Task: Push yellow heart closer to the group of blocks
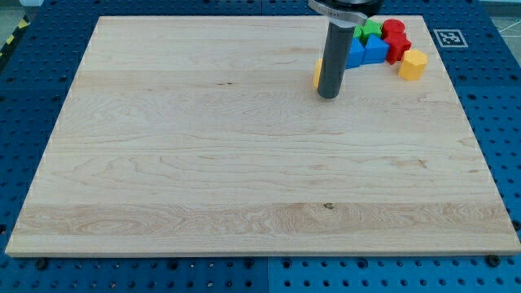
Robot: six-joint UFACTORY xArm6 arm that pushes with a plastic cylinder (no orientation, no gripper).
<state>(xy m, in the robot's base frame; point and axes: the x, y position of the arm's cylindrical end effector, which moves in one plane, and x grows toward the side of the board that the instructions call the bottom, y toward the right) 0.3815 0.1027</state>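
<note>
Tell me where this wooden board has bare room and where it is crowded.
Free: everything left of and below my tip, out to the wooden board edges. Crowded: the view's top right corner, where blue blocks, green block, red blocks and a yellow block cluster; another yellow block, mostly hidden, touches the rod's left.

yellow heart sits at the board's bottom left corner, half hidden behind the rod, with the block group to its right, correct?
Not the bottom left. In the camera view the yellow heart sits near the board's top right, half hidden behind my tip, with the block group to its right.

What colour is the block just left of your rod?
Yellow, mostly hidden behind my tip; camera view.
</note>
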